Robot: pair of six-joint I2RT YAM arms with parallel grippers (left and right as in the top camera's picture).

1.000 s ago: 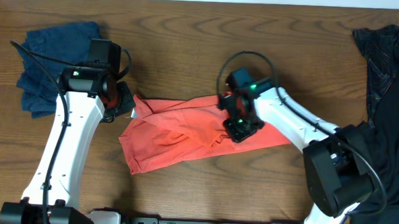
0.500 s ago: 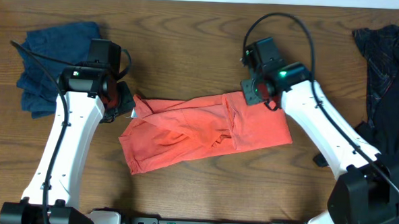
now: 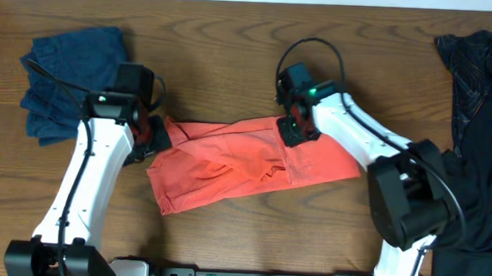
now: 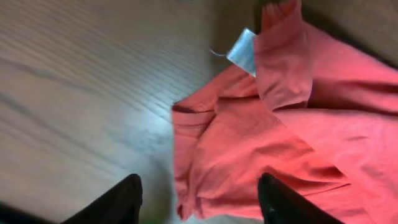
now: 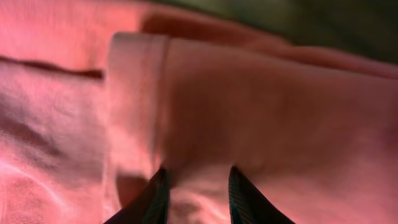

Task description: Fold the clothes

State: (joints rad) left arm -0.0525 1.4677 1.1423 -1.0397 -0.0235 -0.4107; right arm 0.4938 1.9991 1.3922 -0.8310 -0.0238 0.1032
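Shirt: coral-red shirt (image 3: 228, 166) lies rumpled in the middle of the counter (image 3: 234, 38).
Left gripper (image 4: 200, 186): released, fingers spread over the shirt's left end.
Right gripper (image 5: 194, 186): partly open at a fold at the shirt's upper edge.
Others: navy-blue garment (image 3: 65, 80) up-left of the shirt, black garment (image 3: 479, 123) well to its right.

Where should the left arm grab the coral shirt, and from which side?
Probably pinch the coral shirt at its left end, on the doubled edge beside the white tag, coming straight down from above. It lies flat as a long band, but that edge is folded over, giving fingers a lip. The left gripper hangs open over that end.
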